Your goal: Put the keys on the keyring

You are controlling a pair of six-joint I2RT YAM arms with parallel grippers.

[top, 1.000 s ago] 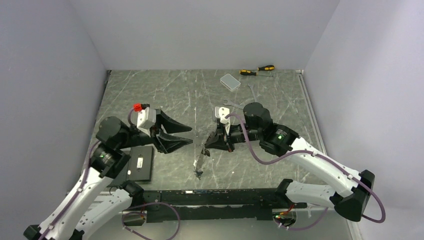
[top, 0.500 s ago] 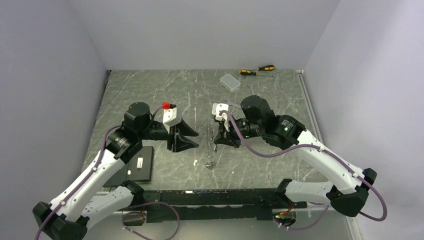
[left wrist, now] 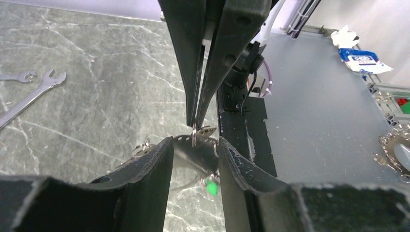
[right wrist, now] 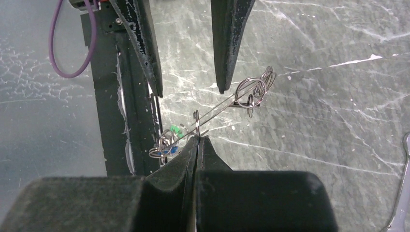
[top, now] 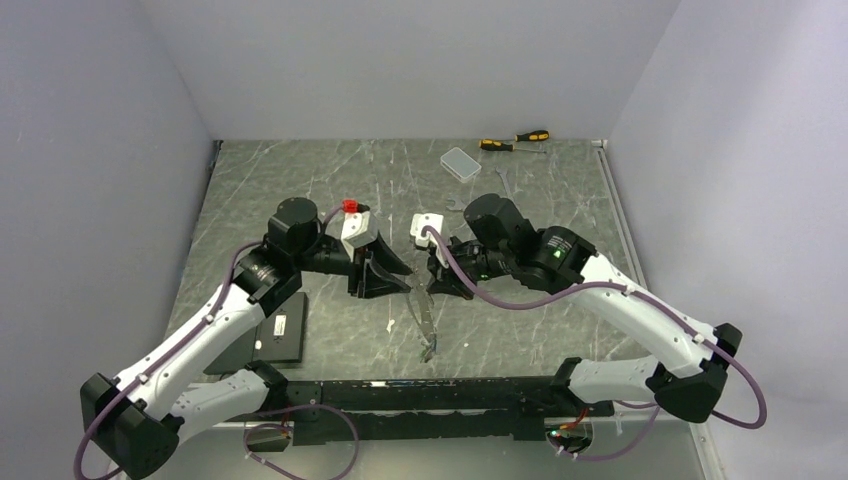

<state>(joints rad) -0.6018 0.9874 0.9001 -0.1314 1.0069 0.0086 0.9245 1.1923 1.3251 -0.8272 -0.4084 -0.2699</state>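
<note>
My right gripper [top: 432, 285] [right wrist: 197, 137] is shut, pinching a small silver ring [right wrist: 196, 121] that sits on the thin wire of the keyring [right wrist: 227, 104], seen edge-on. The keyring hangs below it above the table [top: 424, 318]. Keys with green [right wrist: 176, 129] and blue tags [right wrist: 167, 150] bunch at its low end, and small rings [right wrist: 251, 92] at the other end. My left gripper [top: 395, 278] [left wrist: 193, 142] is open and empty. Its fingertips are just short of the held ring [left wrist: 194, 136], with the green tag [left wrist: 210, 185] below.
A clear plastic box [top: 460, 162] and yellow-black screwdrivers [top: 515, 140] lie at the back. Silver wrenches [left wrist: 29, 92] lie behind the grippers. A black flat device [top: 280, 328] lies near the left arm's base. Walls stand on three sides.
My left arm has swung right and forward until its open fingers stand just short of the right gripper's tip. The right gripper has turned, and the keyring bundle now hangs from it.
</note>
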